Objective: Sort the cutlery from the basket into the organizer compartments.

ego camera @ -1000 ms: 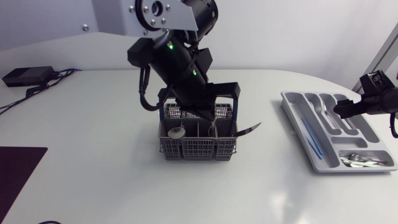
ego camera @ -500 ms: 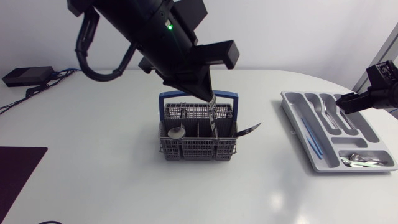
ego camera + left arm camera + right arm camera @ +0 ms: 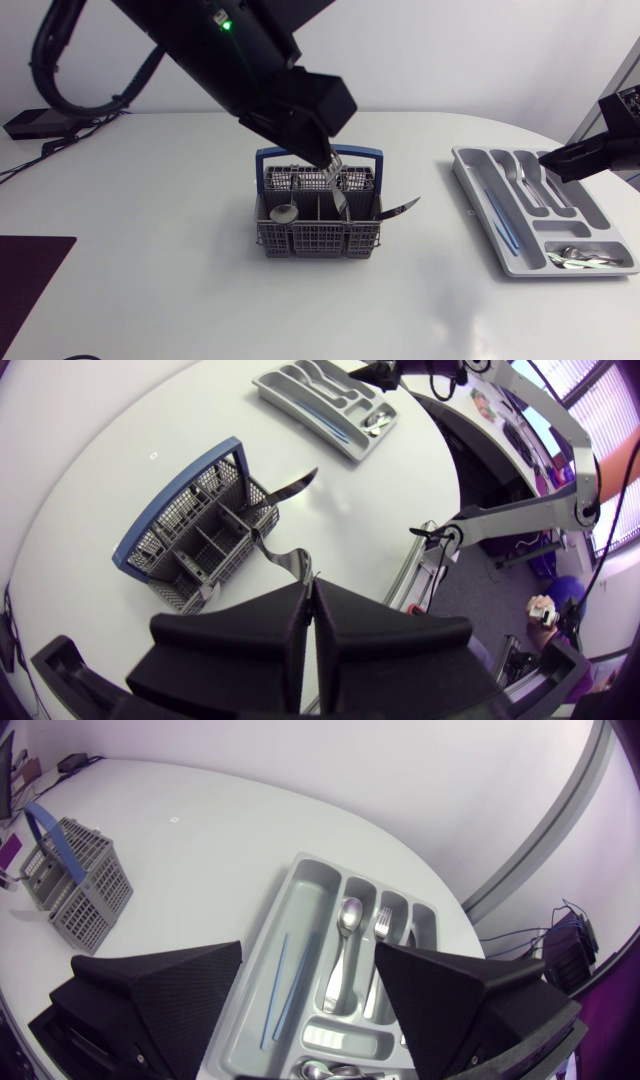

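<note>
**A:** How far along is the sorting judged to be?

**B:** Partway. Above the basket [image 3: 320, 241] on the counter [image 3: 150, 280], the left hand [image 3: 322, 160] is clamped on a slim metal piece [image 3: 337, 188]. It is a fork; its lower end is not yet seen clear of the basket's rim. Inside the basket a round spoon [image 3: 283, 212] is left; a knife [image 3: 400, 209] is poked out over the basket's right side.

**A:** And what is seen right of the basket?

**B:** The organizer [image 3: 478, 208] is set well apart from it. Two blue sticks [image 3: 497, 215], a long spoon [image 3: 347, 915], a fork [image 3: 383, 925] and some small pieces [image 3: 580, 258] are already sorted into its compartments. The right hand [image 3: 308, 955] is held over it, fingers wide apart, nothing gripped.

**A:** Is any writing to be read?

**B:** None can be made out on basket or organizer.
</note>
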You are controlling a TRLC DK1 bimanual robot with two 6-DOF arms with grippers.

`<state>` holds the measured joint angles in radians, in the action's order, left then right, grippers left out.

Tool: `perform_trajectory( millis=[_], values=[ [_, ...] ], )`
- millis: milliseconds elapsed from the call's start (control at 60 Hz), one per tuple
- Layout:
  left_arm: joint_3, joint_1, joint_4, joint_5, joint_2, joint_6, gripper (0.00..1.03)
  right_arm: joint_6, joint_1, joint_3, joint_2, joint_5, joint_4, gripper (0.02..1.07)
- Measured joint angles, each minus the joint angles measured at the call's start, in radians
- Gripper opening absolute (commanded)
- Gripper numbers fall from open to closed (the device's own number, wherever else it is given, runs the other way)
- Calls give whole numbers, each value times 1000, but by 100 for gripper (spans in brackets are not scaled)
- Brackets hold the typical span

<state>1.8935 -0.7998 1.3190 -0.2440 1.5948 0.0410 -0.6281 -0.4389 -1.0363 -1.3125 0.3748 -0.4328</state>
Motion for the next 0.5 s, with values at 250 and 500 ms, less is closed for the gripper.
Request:
perform_trajectory(
  millis=[250,500],
  values=[
    [-17,-49,8,-59,-18,171,4,-154,49,6,135,198,-193,98],
    [-88,-61,13,-119,-54,398,8,-368,84,-16,164,346,-476,98]
  ],
)
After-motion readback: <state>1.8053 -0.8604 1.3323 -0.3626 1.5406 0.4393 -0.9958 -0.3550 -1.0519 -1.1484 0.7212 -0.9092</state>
